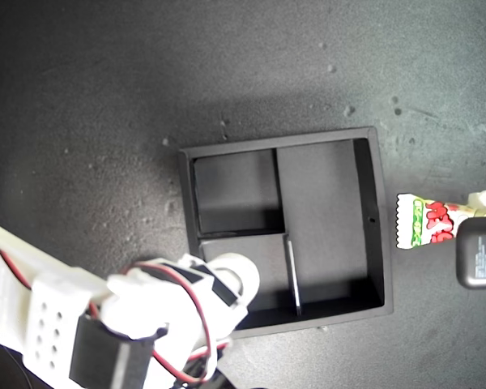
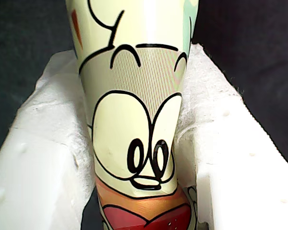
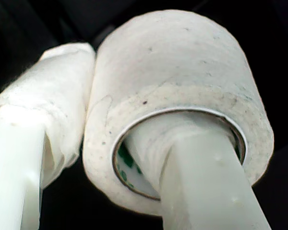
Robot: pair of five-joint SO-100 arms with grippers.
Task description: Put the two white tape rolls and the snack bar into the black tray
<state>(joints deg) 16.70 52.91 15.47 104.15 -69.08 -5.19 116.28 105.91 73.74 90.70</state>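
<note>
White printed-plastic arm [image 1: 57, 312], perforated bracket, black servo block [image 1: 105, 356], red and black wires [image 1: 196, 312]. Second gripper fingers [image 3: 43, 143] white, wrapped in fuzzy tape. First gripper fingers [image 2: 38, 158] likewise white-padded.

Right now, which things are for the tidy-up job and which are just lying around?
For the job: white tape roll, held in my second hand; snack bar, held in my first hand; black tray. No second roll in view.
Just lying about: only small specks on the dark table.
</note>
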